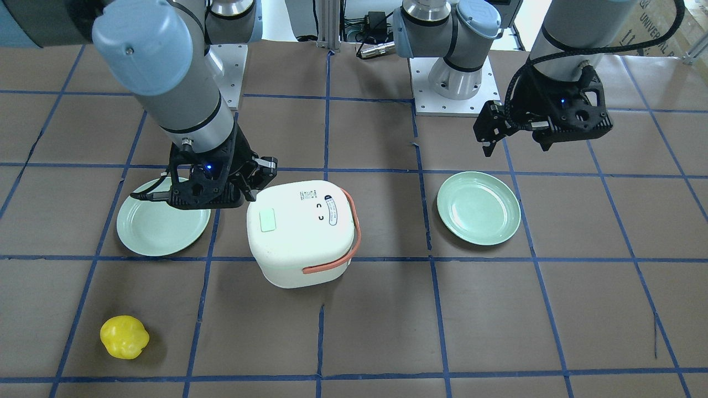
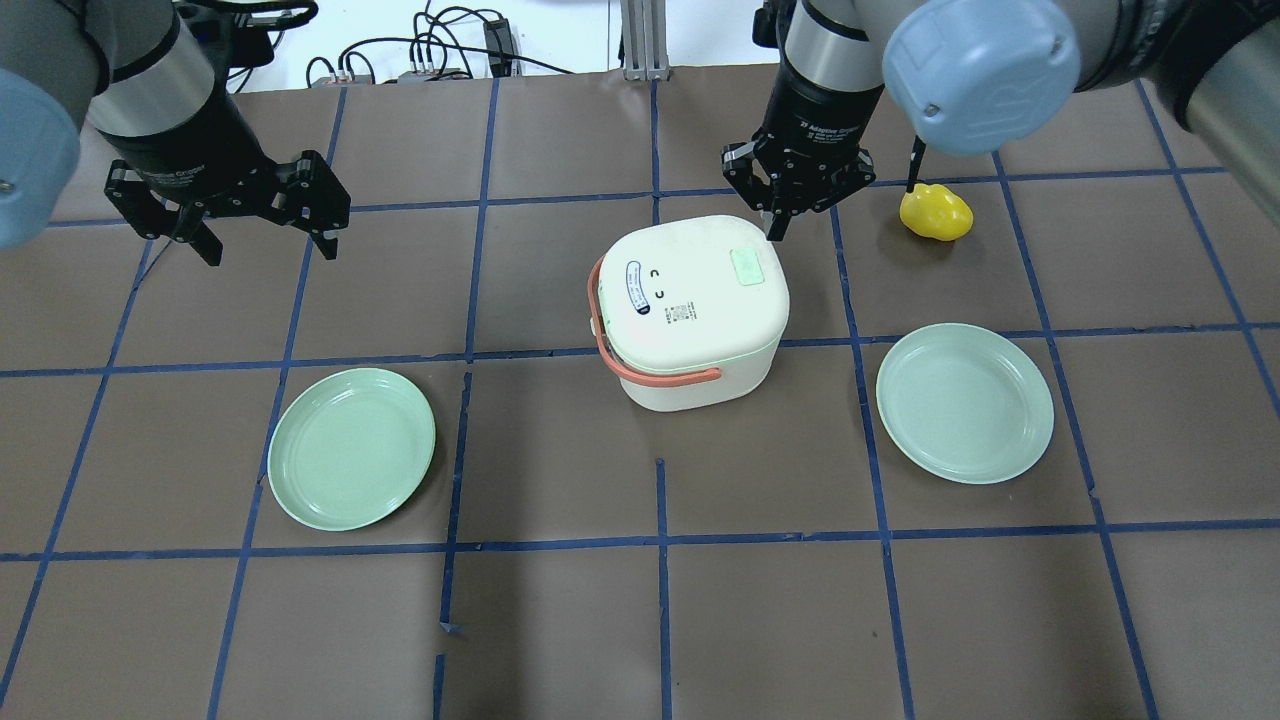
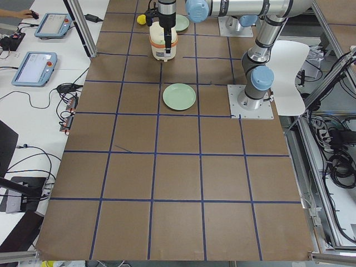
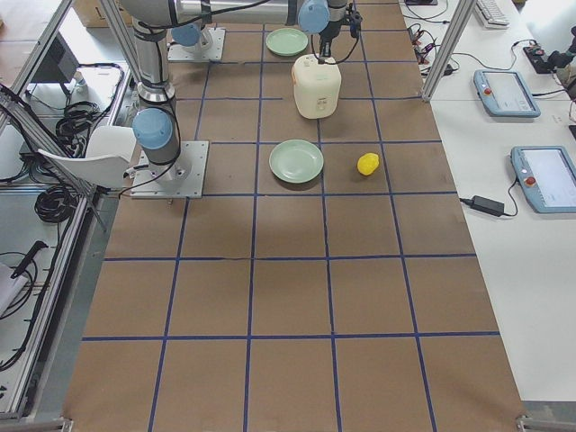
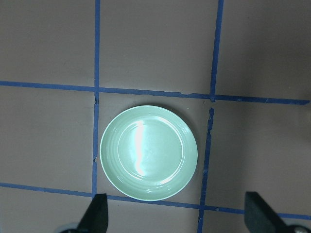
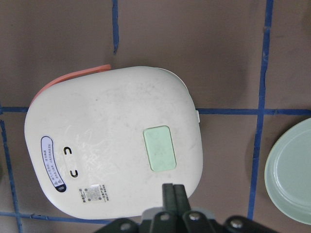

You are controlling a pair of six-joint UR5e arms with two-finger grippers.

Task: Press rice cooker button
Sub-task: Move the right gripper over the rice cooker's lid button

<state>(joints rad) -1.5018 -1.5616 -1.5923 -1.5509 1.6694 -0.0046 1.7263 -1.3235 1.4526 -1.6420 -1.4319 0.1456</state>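
We hold our right hand (image 6: 173, 190) narrow and empty, so its joined tips make one point for pressing the green button (image 6: 159, 148) on the rice cooker (image 6: 97, 121).

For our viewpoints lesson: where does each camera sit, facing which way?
Front-facing: across the table, facing the robot; both arms.
Overhead: behind the robot, looking down; same.
Exterior left: table's left end; arms distant.
Exterior right: right end; likewise.
Left wrist: down on a plate; open left claw.
Right wrist: down on the rice cooker; shut right claw.
Front and overhead share the yellow object.
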